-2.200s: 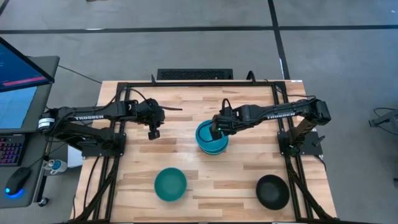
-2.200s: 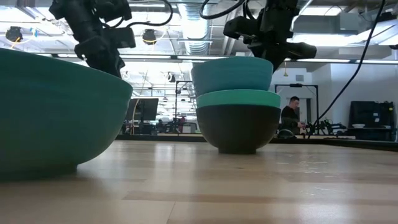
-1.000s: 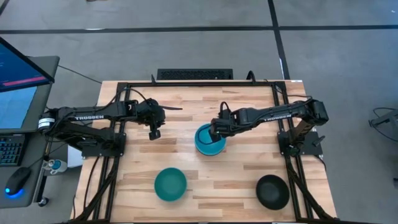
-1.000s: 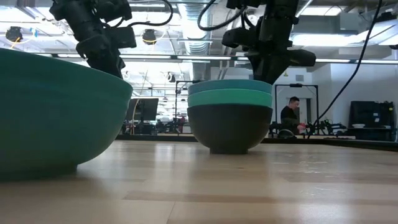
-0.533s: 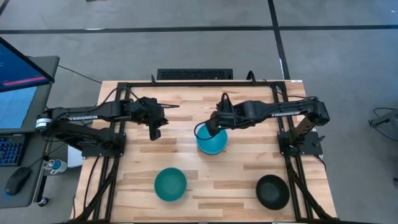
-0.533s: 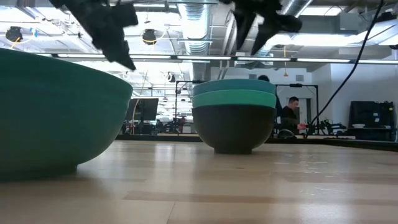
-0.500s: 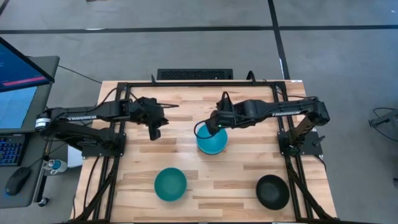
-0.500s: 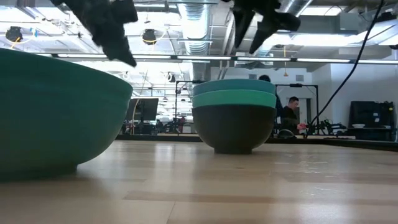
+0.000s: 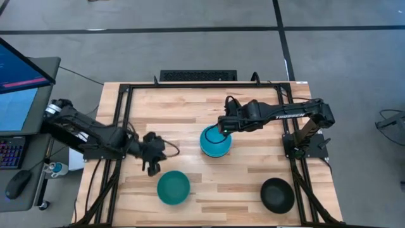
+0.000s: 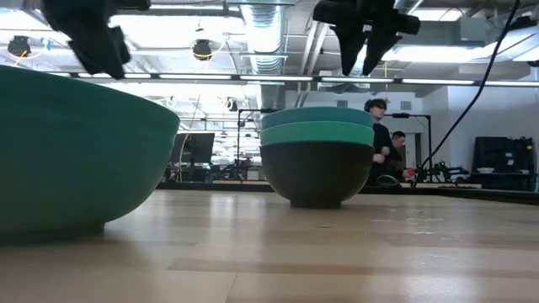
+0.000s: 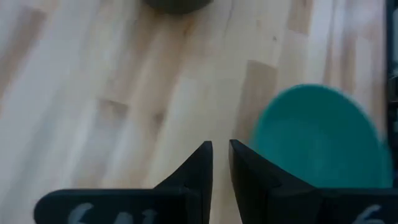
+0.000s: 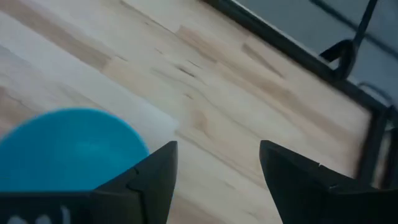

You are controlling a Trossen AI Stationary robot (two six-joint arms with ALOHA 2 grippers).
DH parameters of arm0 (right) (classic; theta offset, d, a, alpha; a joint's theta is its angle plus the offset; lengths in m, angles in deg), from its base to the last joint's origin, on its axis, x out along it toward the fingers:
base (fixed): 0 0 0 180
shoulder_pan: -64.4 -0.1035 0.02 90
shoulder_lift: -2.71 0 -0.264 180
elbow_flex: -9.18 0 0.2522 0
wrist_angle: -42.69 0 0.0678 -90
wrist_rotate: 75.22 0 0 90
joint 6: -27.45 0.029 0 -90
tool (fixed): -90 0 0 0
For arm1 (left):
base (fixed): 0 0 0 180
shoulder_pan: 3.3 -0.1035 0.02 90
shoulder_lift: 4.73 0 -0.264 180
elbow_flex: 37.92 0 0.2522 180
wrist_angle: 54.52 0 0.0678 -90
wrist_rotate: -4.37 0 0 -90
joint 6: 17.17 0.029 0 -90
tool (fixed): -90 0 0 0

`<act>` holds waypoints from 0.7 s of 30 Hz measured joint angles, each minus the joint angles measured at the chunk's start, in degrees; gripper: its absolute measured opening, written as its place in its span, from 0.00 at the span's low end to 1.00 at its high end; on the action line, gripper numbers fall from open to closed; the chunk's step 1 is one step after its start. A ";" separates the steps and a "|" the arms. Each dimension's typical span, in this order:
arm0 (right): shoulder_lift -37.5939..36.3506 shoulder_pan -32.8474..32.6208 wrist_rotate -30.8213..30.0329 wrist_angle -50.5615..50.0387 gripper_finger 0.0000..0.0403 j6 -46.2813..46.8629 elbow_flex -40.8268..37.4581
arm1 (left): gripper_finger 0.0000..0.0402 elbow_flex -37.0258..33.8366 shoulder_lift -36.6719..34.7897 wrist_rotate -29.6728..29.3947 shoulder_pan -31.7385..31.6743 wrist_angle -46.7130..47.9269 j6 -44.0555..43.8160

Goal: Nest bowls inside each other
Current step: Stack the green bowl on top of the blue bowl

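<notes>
Bowls: high view has the stack mid-table with right gripper just behind it and left gripper beside the loose teal bowl, black bowl apart; left wrist shows fingers nearly together, right wrist spread wide, so I judge teal pickup next.

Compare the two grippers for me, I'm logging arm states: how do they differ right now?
The left gripper has its fingers nearly closed, beside the lone teal bowl; the right gripper is spread wide at the edge of the nested stack. Both hold nothing and sit above the table.
</notes>
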 joint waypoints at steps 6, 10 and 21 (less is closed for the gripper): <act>0.02 -2.16 -4.98 0.22 0.63 -1.27 0.00 | 0.13 2.12 3.79 0.48 5.55 -0.60 -11.13; 0.02 -3.20 -6.13 0.31 0.63 -1.59 0.00 | 0.20 2.14 5.34 3.23 5.72 -2.39 -14.34; 0.02 -3.97 -5.86 0.16 0.62 -0.67 0.00 | 0.37 2.06 14.30 8.74 5.77 -1.45 -16.98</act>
